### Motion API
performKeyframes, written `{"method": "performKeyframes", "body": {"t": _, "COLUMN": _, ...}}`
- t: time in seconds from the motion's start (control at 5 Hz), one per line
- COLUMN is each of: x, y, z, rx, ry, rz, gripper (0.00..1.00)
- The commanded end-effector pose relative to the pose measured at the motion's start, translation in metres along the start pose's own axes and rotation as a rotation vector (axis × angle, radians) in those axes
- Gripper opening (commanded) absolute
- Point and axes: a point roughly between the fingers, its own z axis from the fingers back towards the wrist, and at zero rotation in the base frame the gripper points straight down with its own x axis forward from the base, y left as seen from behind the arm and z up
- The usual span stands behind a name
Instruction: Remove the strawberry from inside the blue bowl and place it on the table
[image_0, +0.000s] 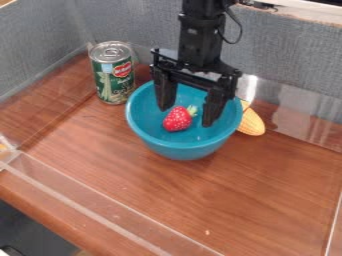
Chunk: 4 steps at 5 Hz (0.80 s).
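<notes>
table (94, 165): we see wood top, filling lower frame
blue bowl (160, 135): frame centre, right of can (112, 72)
gripper (189, 108): fingers spread wide, empty, pointing down into bowl
strawberry (178, 120): in bowl, between fingertips, just below them; long axis unclear
hidden: orange item (251, 121) partly behind bowl rim

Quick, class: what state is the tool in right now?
Tool: open, holding nothing, fingers either side of the strawberry in the blue bowl.
</notes>
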Motion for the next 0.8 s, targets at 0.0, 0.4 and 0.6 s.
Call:
{"method": "performKeyframes", "body": {"t": 0.0, "x": 0.0007, "y": 0.0014, "z": 0.0113, "rx": -0.003, "ry": -0.045, "rz": 0.007, "gripper": 1.00}}
{"method": "performKeyframes", "body": {"t": 0.4, "x": 0.0011, "y": 0.0014, "z": 0.0084, "rx": -0.005, "ry": -0.043, "rz": 0.011, "gripper": 1.00}}
{"method": "performKeyframes", "body": {"t": 0.6, "x": 0.0015, "y": 0.0014, "z": 0.0064, "rx": -0.004, "ry": -0.041, "rz": 0.013, "gripper": 1.00}}
